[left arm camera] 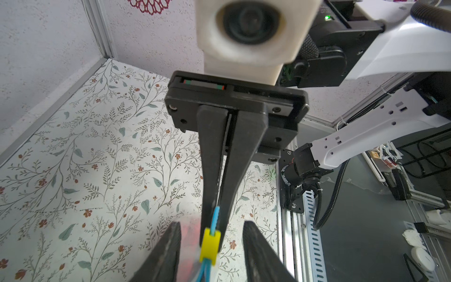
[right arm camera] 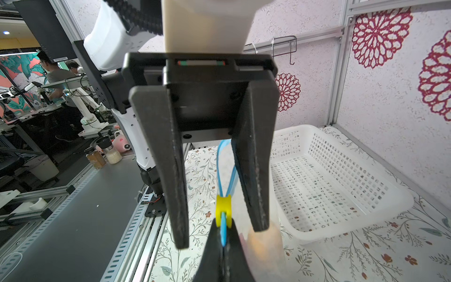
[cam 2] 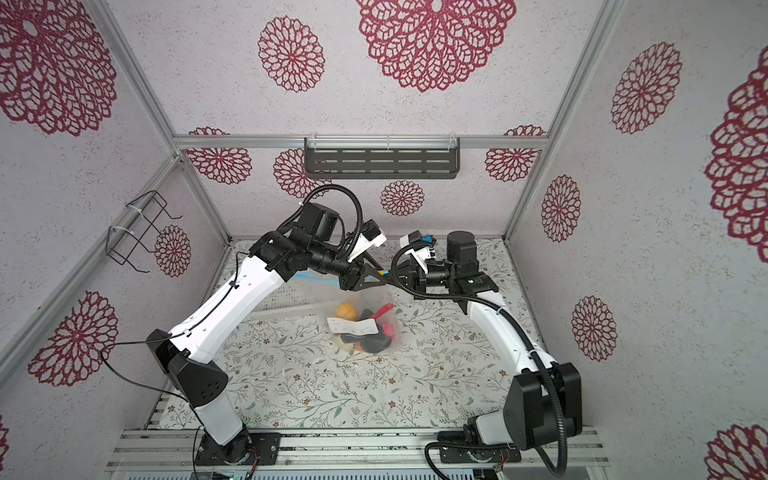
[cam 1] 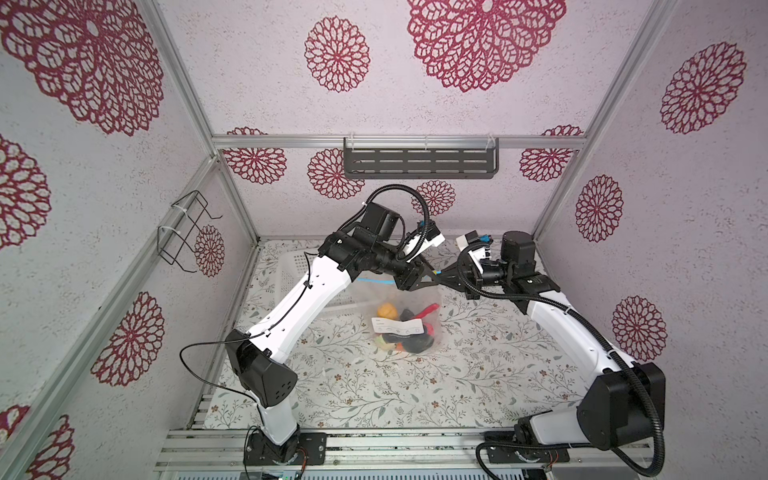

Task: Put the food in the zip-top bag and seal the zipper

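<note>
Tabletop (cam 1: 457,374): flat sheet printed with leafy sprigs, matte.

White basket (right arm camera: 329,190): rigid plastic, rectangular, rounded rim, walls and floor perforated with small slots.

Left arm: the white link slants up and across the basket's front edge. The black wrist tilts down and points away from the basket. Right arm: elbow bent, forearm leaning in toward the basket, wrist level, so the two grippers meet nose to nose.

Zip-top bag (cam 1: 399,299): clear, crinkled film standing on the tabletop just beside the basket's front corner, with its mouth lifted. A white label strip (cam 1: 397,328) lies across its front.

Food is bunched in the bag's bottom: a rounded yellow-orange piece (cam 1: 385,311), a glossy red chilli (cam 1: 430,309) and black lumps (cam 1: 419,343).

Left gripper (right arm camera: 220,236): tapered black jaws spread, straddling the slider without gripping it.

Right gripper (left arm camera: 216,212): jaws pressed together, pinching the zipper (right arm camera: 220,166), a thin light blue strip whose two tracks are still parted on the basket side.

Slider (right arm camera: 223,206): small yellow block, just beside the right jaws' tips.
</note>
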